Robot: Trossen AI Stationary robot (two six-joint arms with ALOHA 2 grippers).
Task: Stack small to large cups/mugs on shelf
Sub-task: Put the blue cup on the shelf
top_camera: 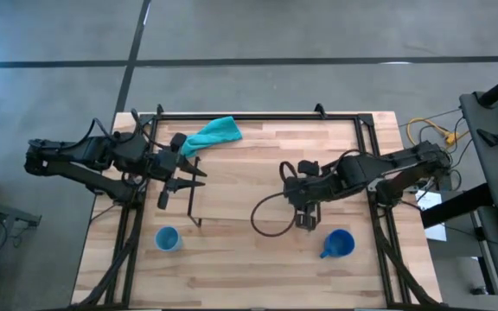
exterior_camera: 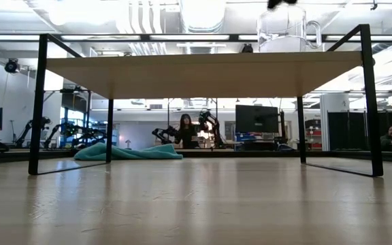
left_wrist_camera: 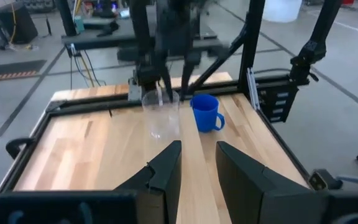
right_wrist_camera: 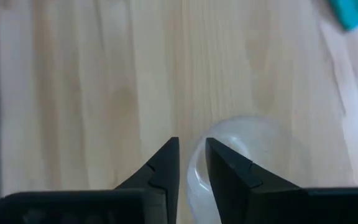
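Observation:
The clear glass cup [exterior_camera: 284,33] stands on the top of the light-wood shelf [exterior_camera: 203,75], toward one end. My right gripper [right_wrist_camera: 192,162] is part open above it and shows over the shelf [top_camera: 305,221]. In the left wrist view the glass cup [left_wrist_camera: 161,115] is beside the dark-blue mug [left_wrist_camera: 205,112]. That mug [top_camera: 339,244] stands on the table near the right edge. The light-blue cup [top_camera: 168,239] stands on the table near the left. My left gripper [top_camera: 199,175] hangs open [left_wrist_camera: 199,165] by the shelf's left end, touching nothing. My right gripper holds nothing and is moving above the glass cup. The fingers are above it, pointing down. The cup is upright, with its base [exterior_camera: 283,49] on the shelf board.
A teal cloth [top_camera: 214,134] lies bunched at the table's far edge, left of centre. A black cable loop [top_camera: 271,226] hangs in the air by the right gripper. The shelf's thin black legs [exterior_camera: 367,102] stand at its corners. People and other arms show in the room behind.

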